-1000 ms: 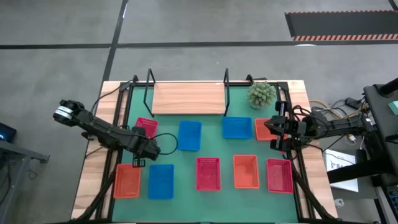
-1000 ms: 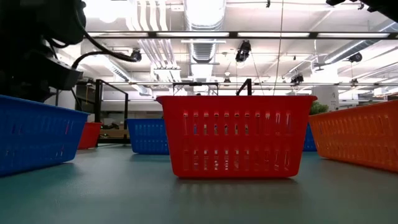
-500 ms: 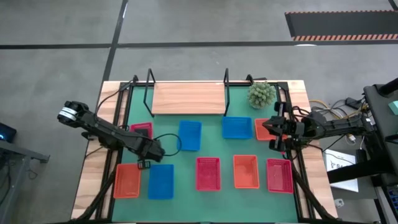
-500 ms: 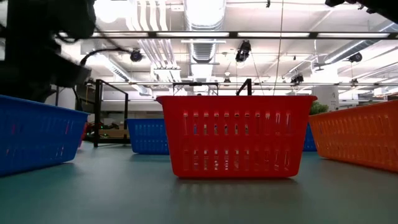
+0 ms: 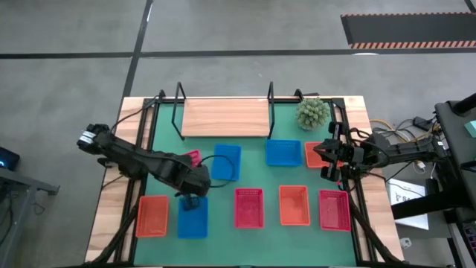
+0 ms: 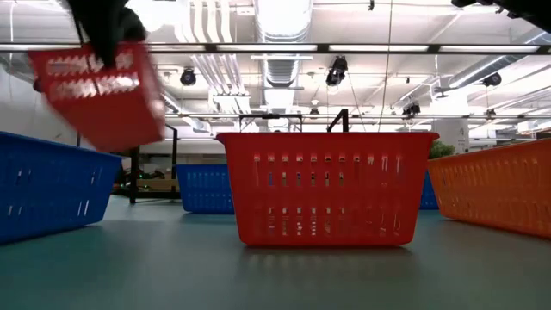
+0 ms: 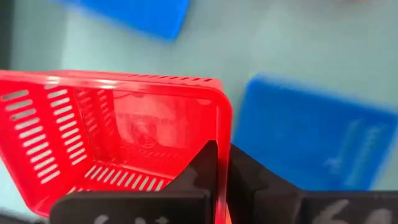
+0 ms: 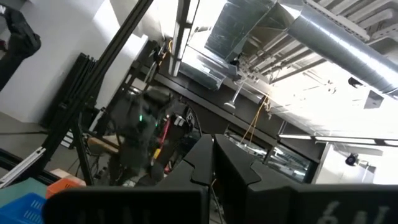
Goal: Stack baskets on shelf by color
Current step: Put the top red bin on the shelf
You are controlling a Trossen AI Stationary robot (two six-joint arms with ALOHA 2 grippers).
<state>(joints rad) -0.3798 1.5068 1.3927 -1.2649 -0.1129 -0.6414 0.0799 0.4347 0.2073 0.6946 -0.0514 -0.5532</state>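
A red basket (image 6: 99, 86) hangs tilted in the air with my left gripper (image 7: 222, 152) shut on it. From above, my left arm covers most of it and only a red corner (image 5: 192, 158) shows. My left gripper (image 5: 195, 190) is above the blue basket (image 5: 192, 217) near the table's front left. The other baskets sit flat on the green mat. The light-wood shelf (image 5: 224, 117) stands at the far edge with nothing on it. My right gripper (image 5: 327, 160) is shut with nothing in it, above an orange basket (image 5: 314, 152) at the right edge. My left gripper pinches one side wall of the red basket at its rim (image 7: 221, 134). One finger (image 7: 200, 171) is inside the basket and the other finger (image 7: 252, 180) is outside. The basket is lifted clear of the table and hangs tilted below the gripper.
Around the mat lie three blue baskets (image 5: 227, 161) (image 5: 282, 152), an orange one (image 5: 152, 216) at the front left, and red (image 5: 249, 207), orange (image 5: 294, 205) and red (image 5: 334, 210) ones along the front. A green plant (image 5: 312, 113) stands right of the shelf.
My left gripper has taken hold of the red basket at the mat's left. It has lifted it clear and carried it toward the table's right and near edges. The basket, which stood flat on the mat, now hangs tilted in the air.
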